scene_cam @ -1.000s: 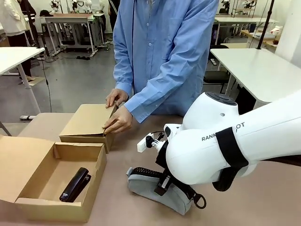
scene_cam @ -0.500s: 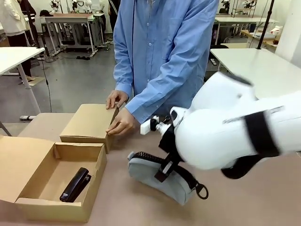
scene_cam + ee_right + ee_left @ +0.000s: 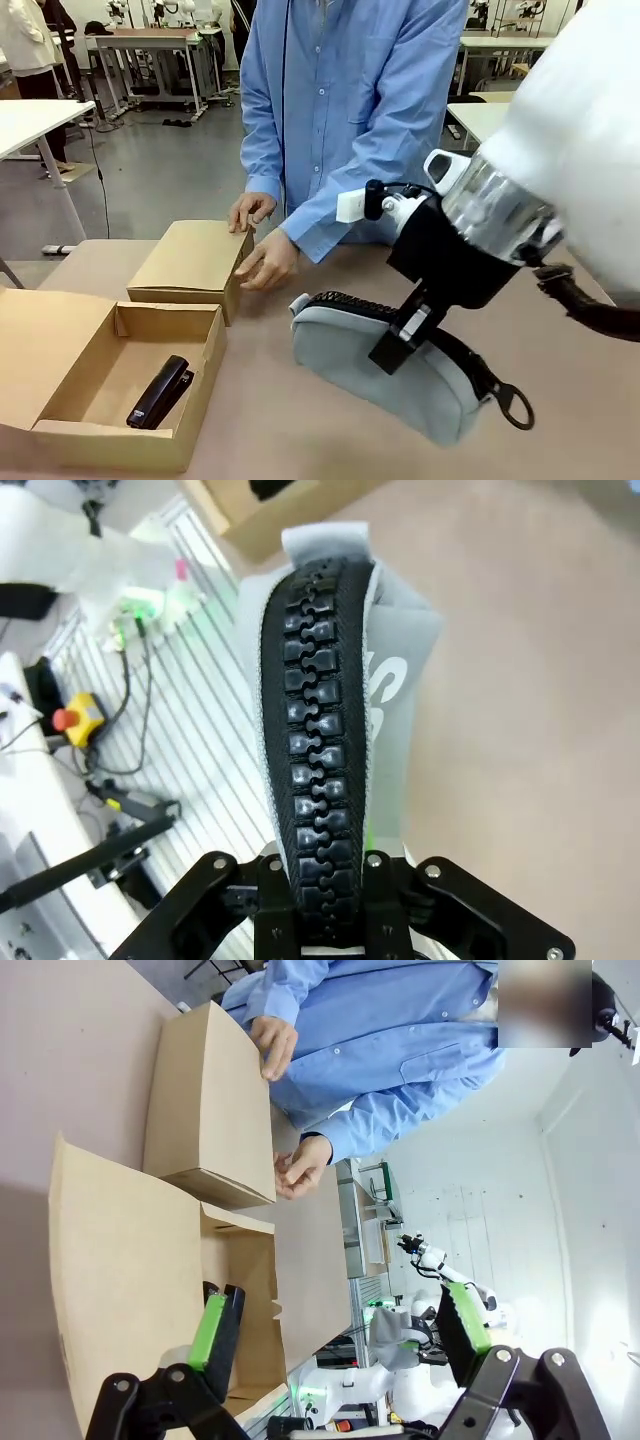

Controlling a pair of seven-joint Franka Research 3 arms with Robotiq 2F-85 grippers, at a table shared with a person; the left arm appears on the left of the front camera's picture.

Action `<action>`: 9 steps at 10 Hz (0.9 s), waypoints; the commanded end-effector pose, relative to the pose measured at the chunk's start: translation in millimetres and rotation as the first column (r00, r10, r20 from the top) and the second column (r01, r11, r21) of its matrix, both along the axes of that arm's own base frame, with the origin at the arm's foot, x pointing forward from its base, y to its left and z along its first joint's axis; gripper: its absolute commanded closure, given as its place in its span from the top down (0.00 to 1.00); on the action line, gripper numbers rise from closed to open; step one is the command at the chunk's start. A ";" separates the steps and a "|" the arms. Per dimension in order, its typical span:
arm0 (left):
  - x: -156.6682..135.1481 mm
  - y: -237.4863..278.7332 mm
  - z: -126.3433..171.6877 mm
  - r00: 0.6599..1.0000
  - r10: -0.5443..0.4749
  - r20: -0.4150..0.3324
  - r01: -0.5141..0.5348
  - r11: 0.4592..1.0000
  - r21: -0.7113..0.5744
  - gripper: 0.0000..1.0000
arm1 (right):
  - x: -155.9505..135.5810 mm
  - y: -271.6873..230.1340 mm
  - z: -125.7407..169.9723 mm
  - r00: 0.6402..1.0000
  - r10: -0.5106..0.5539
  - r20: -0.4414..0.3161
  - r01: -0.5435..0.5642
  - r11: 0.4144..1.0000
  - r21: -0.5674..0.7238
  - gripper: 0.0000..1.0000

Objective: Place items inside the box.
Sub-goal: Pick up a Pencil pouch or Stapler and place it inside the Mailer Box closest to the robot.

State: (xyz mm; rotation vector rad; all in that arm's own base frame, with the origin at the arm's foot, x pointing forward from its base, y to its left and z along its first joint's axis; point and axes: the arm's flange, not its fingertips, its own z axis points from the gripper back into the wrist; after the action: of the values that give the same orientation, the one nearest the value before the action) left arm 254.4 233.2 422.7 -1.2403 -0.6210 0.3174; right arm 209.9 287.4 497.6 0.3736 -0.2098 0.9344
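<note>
Pouch in my grip: my right gripper (image 3: 398,348) is clenched on the black zipper edge of the light grey zip pouch (image 3: 350,365), at 5 o'clock in the front view, above the tan table (image 3: 290,430). At 8 o'clock the open cardboard box (image 3: 214,350) holds one black stapler (image 3: 160,392). At 10 o'clock a person in a blue shirt (image 3: 350,100) has a hand (image 3: 268,262) against a closed cardboard box (image 3: 190,258). My left gripper (image 3: 338,1325) hangs released, jaws spread and empty. Behind, a white table (image 3: 30,115) stands on the grey floor (image 3: 150,180).
</note>
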 end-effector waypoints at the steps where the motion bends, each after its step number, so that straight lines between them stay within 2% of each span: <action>1: -0.1 -1.3 0.2 0.999 0.002 0.033 -0.002 1.000 -0.011 1.00 | -6.9 -2.2 11.5 1.000 0.002 -0.004 -0.002 1.000 0.004 0.07; 2: -0.1 -1.3 0.2 0.999 0.002 0.033 -0.002 1.000 -0.011 1.00 | -3.7 8.8 5.6 0.996 0.076 -0.047 -0.069 0.987 0.144 0.07; 3: -0.1 -1.3 0.2 0.999 0.002 0.033 -0.002 1.000 -0.011 1.00 | -5.5 35.7 5.4 1.000 -0.019 -0.022 0.022 0.986 0.164 0.07; 4: -0.1 -1.3 0.2 0.999 0.002 0.033 -0.002 1.000 -0.011 1.00 | -9.7 75.4 12.7 0.997 -0.065 -0.036 0.072 0.957 0.280 0.07; 5: -0.1 -1.3 0.2 0.999 0.002 0.033 -0.002 1.000 -0.011 1.00 | -13.7 117.6 18.9 0.987 -0.122 -0.108 0.154 0.913 0.378 0.07; 6: -0.1 -1.3 0.2 0.999 0.002 0.033 -0.002 1.000 -0.011 1.00 | -16.2 165.8 13.8 0.947 -0.225 -0.228 0.294 0.892 0.342 0.07; 7: -0.1 -1.3 0.2 0.999 0.002 0.033 -0.002 1.000 -0.011 1.00 | -15.2 204.2 2.6 0.907 -0.287 -0.307 0.382 0.870 0.313 0.07; 8: -0.1 -1.3 0.2 0.999 0.002 0.033 -0.002 1.000 -0.011 1.00 | -9.9 234.6 -12.9 0.826 -0.494 -0.271 0.557 0.785 0.270 0.07; 9: -0.1 -1.3 0.2 0.999 0.002 0.033 -0.002 1.000 -0.011 1.00 | -3.6 254.6 -27.6 0.789 -0.556 -0.263 0.614 0.732 0.294 0.07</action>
State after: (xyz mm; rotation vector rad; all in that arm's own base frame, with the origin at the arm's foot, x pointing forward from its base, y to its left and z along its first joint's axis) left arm 254.5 233.1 422.5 -1.2405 -0.6205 0.3175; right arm 192.2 503.8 474.3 0.7716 -0.2524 0.3422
